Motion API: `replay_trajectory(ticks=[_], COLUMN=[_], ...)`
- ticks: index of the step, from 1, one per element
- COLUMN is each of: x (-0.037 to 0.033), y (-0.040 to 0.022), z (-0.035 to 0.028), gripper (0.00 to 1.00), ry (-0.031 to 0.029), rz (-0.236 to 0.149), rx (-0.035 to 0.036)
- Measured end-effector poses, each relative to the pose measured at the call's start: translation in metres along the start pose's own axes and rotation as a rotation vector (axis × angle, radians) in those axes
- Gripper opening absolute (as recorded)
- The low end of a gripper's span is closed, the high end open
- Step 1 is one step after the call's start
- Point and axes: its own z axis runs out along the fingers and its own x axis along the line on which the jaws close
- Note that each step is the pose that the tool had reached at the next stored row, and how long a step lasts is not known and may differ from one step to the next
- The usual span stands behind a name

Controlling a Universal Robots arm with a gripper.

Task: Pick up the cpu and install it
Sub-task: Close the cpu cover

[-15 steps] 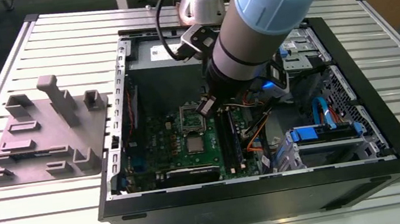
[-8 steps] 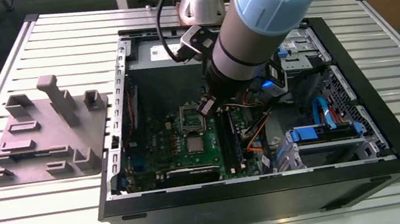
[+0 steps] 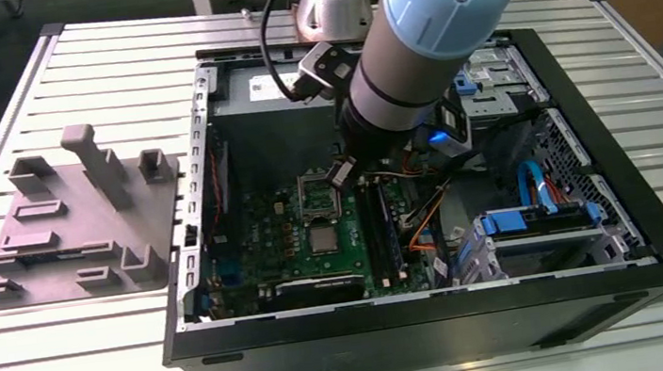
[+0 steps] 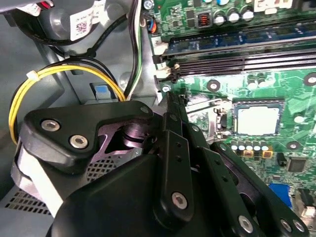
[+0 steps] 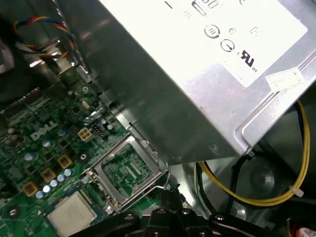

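The gripper (image 3: 343, 171) (image 4: 170, 98) (image 5: 165, 193) hangs inside the open computer case (image 3: 450, 323), low over the green motherboard (image 3: 275, 240) (image 4: 296, 98) (image 5: 29, 148). In both wrist views it looks narrow, its jaws drawn together to one tip with nothing held between them. Just beside that tip stands the hinged metal socket frame (image 3: 314, 197) (image 5: 129, 168), swung open so that green board shows through it. The cpu (image 3: 323, 238) (image 4: 257, 120) (image 5: 71, 213) lies flat on the board on the far side of that frame from the gripper, near it but not touching, its pale metal top facing up. Close behind the tool sits the large grey box with a white label (image 3: 273, 117) (image 5: 197, 74), and a yellow cable (image 4: 64, 71) (image 5: 276, 197) loops beside the gripper's body. The dark memory slots (image 3: 377, 227) (image 4: 237, 54) run alongside the cpu, off to one side of the tool. Well away from the gripper, outside the case, a grey moulded fixture (image 3: 71, 227) rests on the slatted table (image 3: 76, 369).
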Motion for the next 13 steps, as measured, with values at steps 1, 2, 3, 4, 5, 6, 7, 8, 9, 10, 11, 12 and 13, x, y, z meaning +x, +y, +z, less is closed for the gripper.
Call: replay_trajectory(ticks=[1,2,3,4,5,6,7,8,9,10,11,12,13], x=[-0.0006,-0.001,-0.0012,-0.0011,-0.0011,-0.0011,-0.001,-0.0009,-0.0009,-0.0008,-0.0008,-0.0008,-0.0008], y=[0.0004,0.0006,0.0007,0.0007,0.0006,0.0005,0.0004,0.0002,0.0001,0.0,-0.0001,-0.0002,-0.0003], z=[0.0009,0.0017,0.0024,0.0027,0.0032,0.0037,0.0042,0.0047,0.0052,0.0056,0.006,0.0065,0.007], gripper=[0.11,0.11,0.11,0.11,0.11,0.11,0.11,0.11,0.11,0.11,0.11,0.11,0.11], ry=[-0.0009,-0.0024,-0.0045,-0.0076,-0.0135,-0.0215,-0.0299,-0.0368,-0.0433,-0.0487,-0.0525,-0.0542,-0.0552], rz=[0.0,0.0,-0.001,-0.001,-0.002,-0.003,-0.004,-0.005,-0.006,-0.007,-0.008,-0.008,-0.008], rx=[-0.0008,-0.0022,-0.004,-0.007,-0.0123,-0.0195,-0.0272,-0.0334,-0.0394,-0.0443,-0.0477,-0.0493,-0.0501])
